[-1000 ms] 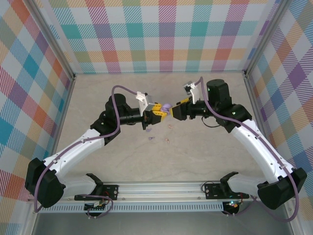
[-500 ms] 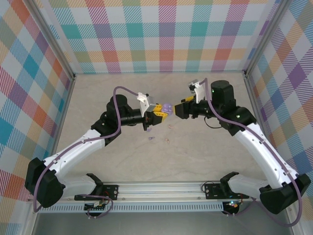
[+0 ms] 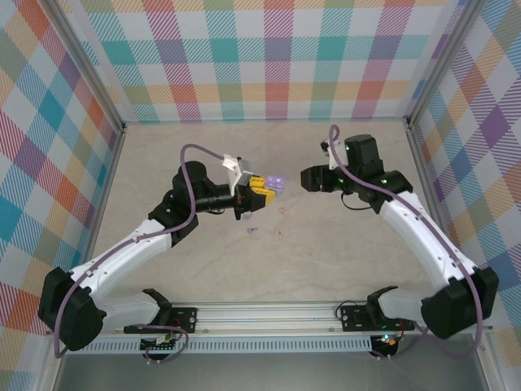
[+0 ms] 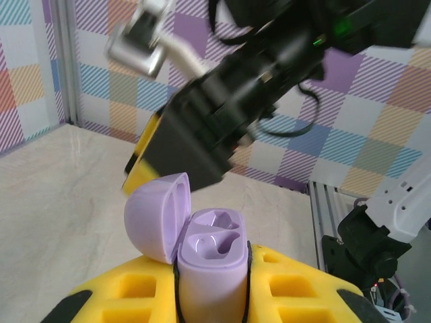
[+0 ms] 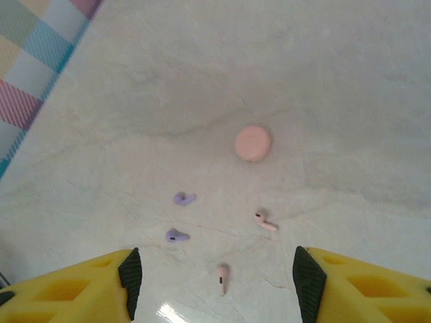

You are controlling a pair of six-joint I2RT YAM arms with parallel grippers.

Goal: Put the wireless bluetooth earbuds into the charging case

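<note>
The purple charging case [image 4: 212, 266] stands upright between my left gripper's yellow fingers [image 4: 303, 286], lid [image 4: 156, 214] swung open to the left, both sockets empty. My left gripper [image 3: 265, 188] is shut on it above the table's middle. My right gripper [image 3: 309, 177] hangs a short way to the right of the case, apart from it. It is open [image 5: 219, 282] with nothing between its fingers and looks down on the table. Below it lie two purple earbuds [image 5: 183, 198] [image 5: 176, 235] and two pinkish earbuds [image 5: 265, 221] [image 5: 221, 277].
A small round pink disc [image 5: 253, 142] lies on the pale table beyond the earbuds. Checked walls close in the back and both sides. Metal rails [image 3: 269, 314] run along the near edge by the arm bases. Loose earbuds [image 3: 251, 231] lie below the held case.
My right gripper has drawn back to the right, away from the purple case, and tipped downward. The left gripper has kept hold of the case and shifted slightly left and down.
</note>
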